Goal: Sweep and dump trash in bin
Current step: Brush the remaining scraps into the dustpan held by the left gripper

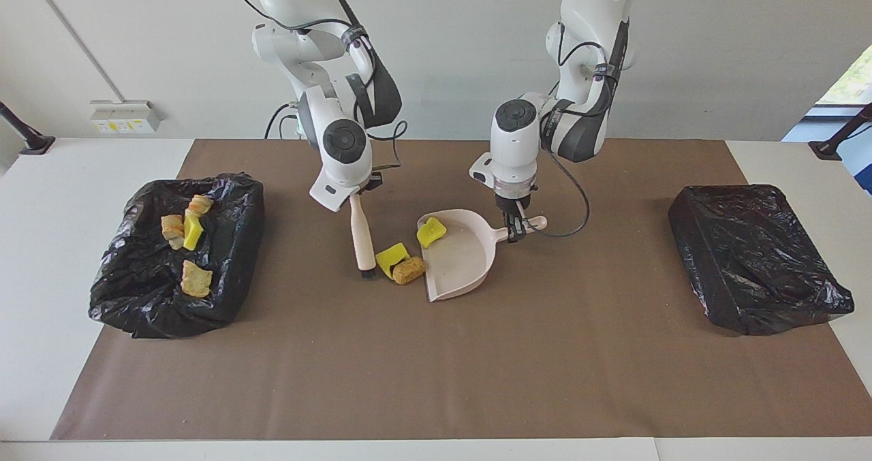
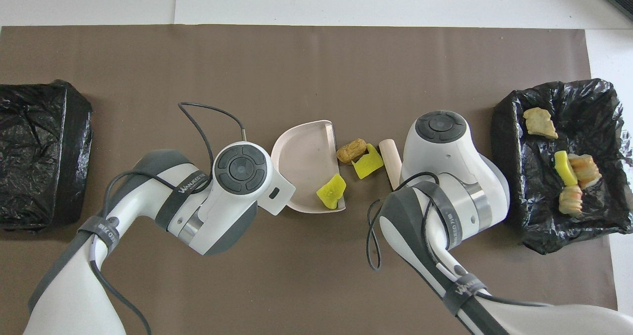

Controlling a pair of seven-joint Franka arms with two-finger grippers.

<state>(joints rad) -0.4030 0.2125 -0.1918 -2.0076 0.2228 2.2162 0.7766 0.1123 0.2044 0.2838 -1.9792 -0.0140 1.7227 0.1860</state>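
My right gripper [image 1: 360, 191] is shut on the handle of the beige brush [image 1: 362, 235], which leans with its black bristles on the mat beside a yellow piece of trash [image 1: 392, 256] and a brown lump [image 1: 409, 270]. Both lie just outside the mouth of the pinkish dustpan [image 1: 463, 260]. A second yellow piece [image 1: 430, 231] lies inside the pan. My left gripper [image 1: 516, 227] is shut on the dustpan's handle. The black-lined bin [image 1: 235, 243] at the right arm's end holds several pieces. From overhead I see the brush [image 2: 389, 158], the dustpan [image 2: 304, 162] and the bin [image 2: 509, 142]; both grippers are hidden under the arms.
A second bin [image 1: 756, 257], covered in black plastic, stands at the left arm's end of the brown mat [image 1: 436, 366]. A cable loops from the left wrist over the mat beside the dustpan handle.
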